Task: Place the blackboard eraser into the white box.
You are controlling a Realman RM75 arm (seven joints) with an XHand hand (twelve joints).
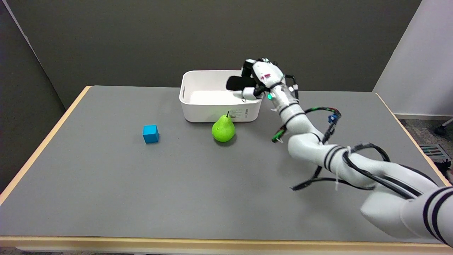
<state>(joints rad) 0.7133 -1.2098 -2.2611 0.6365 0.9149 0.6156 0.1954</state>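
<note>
The white box (198,106) stands at the far middle of the grey table, its inside showing white. My right hand (262,76) hovers over the box's right end, above the rim. It grips the blackboard eraser (239,83), a dark oblong that sticks out leftward from the fingers over the box's opening. The eraser's right part is hidden inside the hand.
A green pear (223,129) stands just in front of the box's right half. A blue cube (150,134) lies to the left on the grey table (141,191). My right arm crosses the table's right side with loose cables hanging from it.
</note>
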